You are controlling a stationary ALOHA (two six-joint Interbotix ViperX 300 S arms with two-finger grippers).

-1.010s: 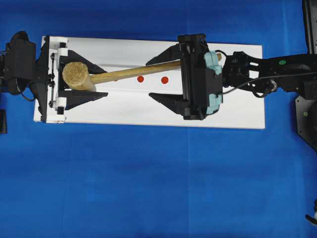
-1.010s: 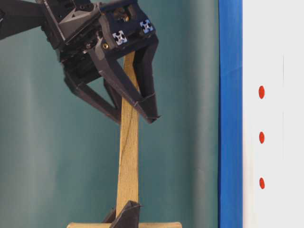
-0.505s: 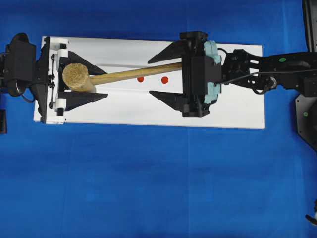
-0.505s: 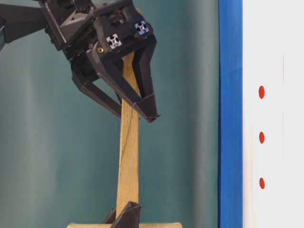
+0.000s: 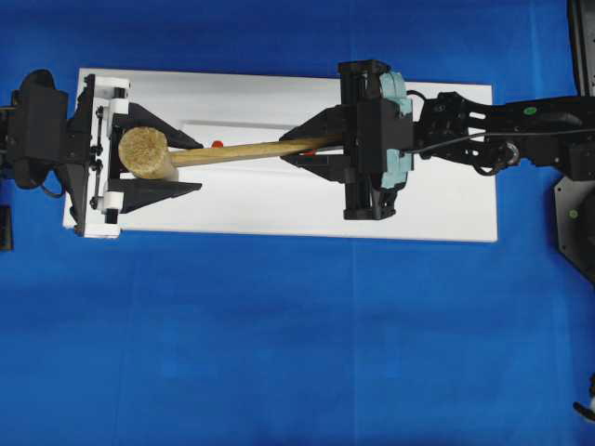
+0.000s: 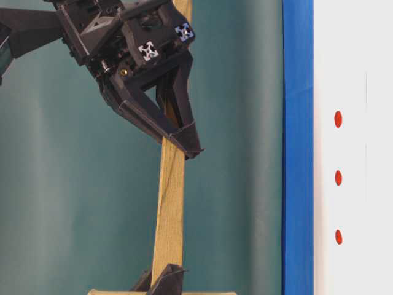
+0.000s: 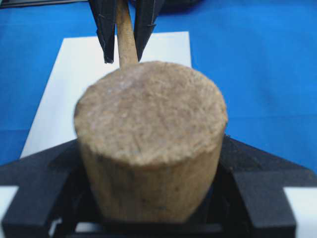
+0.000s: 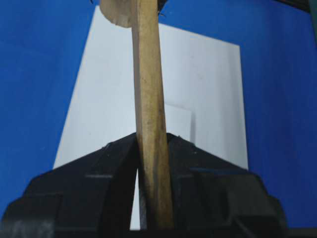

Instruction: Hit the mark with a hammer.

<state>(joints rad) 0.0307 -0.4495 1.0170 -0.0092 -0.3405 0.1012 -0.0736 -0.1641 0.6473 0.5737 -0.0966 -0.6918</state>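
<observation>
Both arms are matte black with angular tapered fingers; the right gripper [image 5: 311, 149] carries a pale teal block, thin cables and green dots, the left gripper [image 5: 149, 167] white end blocks.

A white board [image 5: 279, 209] lies on the blue table [image 5: 279, 353].

We see the hammer [image 5: 214, 152], a light-brown wooden mallet, lying nearly level above the white board [image 5: 279, 209]. Its thick cylindrical head sits at the left, end grain rough and pale, and its slim handle runs rightward. One red mark [image 5: 217, 143] peeks out beside the handle.
</observation>
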